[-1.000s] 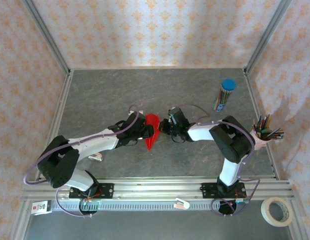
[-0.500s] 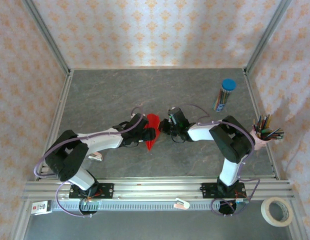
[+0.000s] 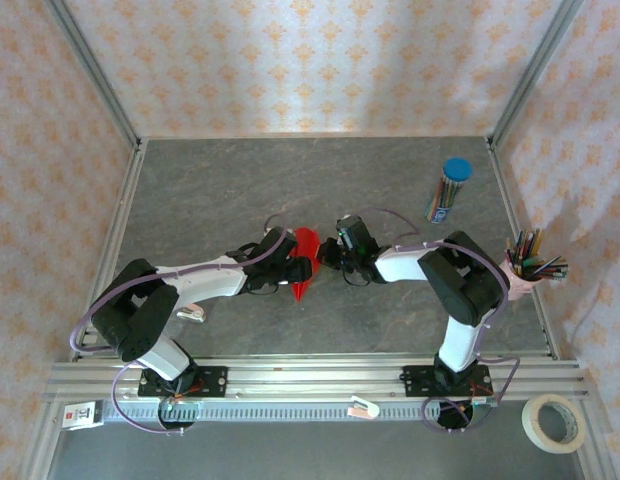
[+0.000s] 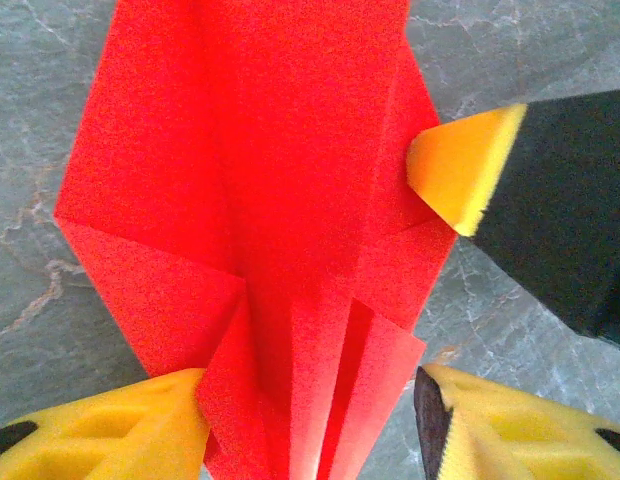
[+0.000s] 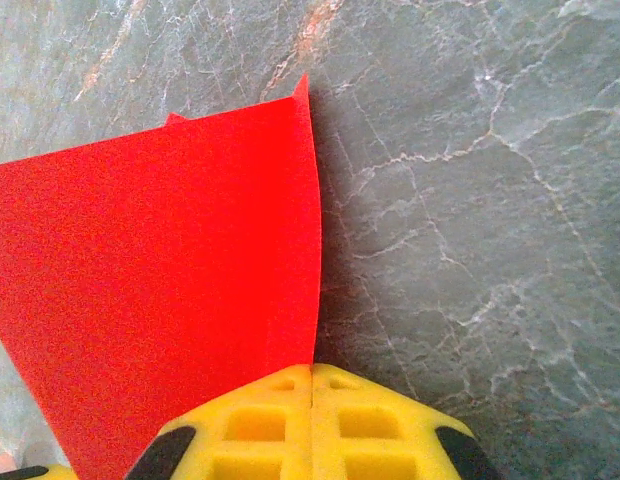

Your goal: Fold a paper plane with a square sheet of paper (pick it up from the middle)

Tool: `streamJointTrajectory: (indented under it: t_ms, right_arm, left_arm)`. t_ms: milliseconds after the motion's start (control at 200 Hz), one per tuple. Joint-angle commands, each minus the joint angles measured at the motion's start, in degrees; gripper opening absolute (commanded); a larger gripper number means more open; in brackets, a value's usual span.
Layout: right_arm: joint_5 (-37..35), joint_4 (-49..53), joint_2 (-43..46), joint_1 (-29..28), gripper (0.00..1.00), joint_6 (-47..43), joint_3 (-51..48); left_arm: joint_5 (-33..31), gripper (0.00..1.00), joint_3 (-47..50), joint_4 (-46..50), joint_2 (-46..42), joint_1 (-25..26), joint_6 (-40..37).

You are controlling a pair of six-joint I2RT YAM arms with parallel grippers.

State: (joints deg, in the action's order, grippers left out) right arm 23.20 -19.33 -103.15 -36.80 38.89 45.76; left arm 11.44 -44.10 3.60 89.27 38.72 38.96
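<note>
Two tools meet over the paper plane (image 3: 304,262), a part-folded red dart lying on the grey counter (image 3: 410,320) about midway between the arms, its point toward the near edge. The left tool (image 4: 310,420) stands part-way apart, one yellow pad (image 4: 120,430) on each side of the end where the folded layers fan out. The left-hand pad touches the paper's edge, but whether the pair actually squeezes the layers cannot be told. The right tool (image 5: 312,400) is closed, pads pressed flat together, and in the left wrist view its tip rests against the paper's side flap near a crease. Handling, as judged from the creases and lifted flaps: the paper is very light and thin, limp across a single layer and noticeably stiffer along the central spine where several layers stack. Its flaps look springy and likely to reopen unless pressed. The smooth counter probably lets it slide under a sideways push, so one tool should pin while the other works. A hard pinch on an outer flap risks crumpling or tearing. The best hold is likely across the middle spine, with both pads on the stacked layers.
</note>
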Motion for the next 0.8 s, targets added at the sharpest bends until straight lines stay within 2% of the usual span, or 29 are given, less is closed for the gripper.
streamJointTrajectory:
  t_ms: [0, 200, 385, 586, 791]
  right_arm:
    - [-0.1, 0.4, -0.6, 0.2, 0.00, -0.7, 1.4]
    - [-0.2, 0.4, -0.6, 0.2, 0.00, -0.7, 1.5]
    - [-0.2, 0.4, -0.6, 0.2, 0.00, -0.7, 1.4]
    - [-0.2, 0.5, -0.6, 0.2, 0.00, -0.7, 1.3]
    - [-0.2, 0.6, -0.4, 0.2, 0.00, -0.8, 1.4]
  left_arm:
    - [1.0, 0.58, -1.3, -1.6, 0.6, 1.0, -1.2]
    - [-0.4, 0.58, -2.7, -0.1, 2.3, 1.9, -2.0]
    - [-4.5, 0.57, -5.2, 3.6, 4.5, 3.2, -2.9]
    - [-8.6, 0.50, -7.6, 6.9, 6.6, 4.6, -3.8]
    - [-11.0, 0.47, -9.4, 8.9, 8.5, 5.7, -4.4]
